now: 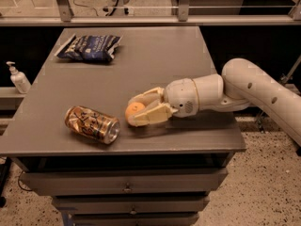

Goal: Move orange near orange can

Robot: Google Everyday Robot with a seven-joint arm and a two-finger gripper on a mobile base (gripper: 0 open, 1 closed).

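Camera view: a robot's white arm (263, 86) reaches in from the right across a grey table (155, 65), its gripper (131, 111) low over the front part of the tabletop. The claw pinches the orange (136, 108) between its two pale fingers (153, 115), one behind the fruit and one in front. The orange can (92, 125) lies on its side just left of the fruit, near but not touching, silver end facing the gripper. A dark blue chip bag (89, 47) lies at the table's far left corner. A pump bottle (19, 78) stands beyond the left edge. Drawers (127, 185) sit beneath the tabletop.
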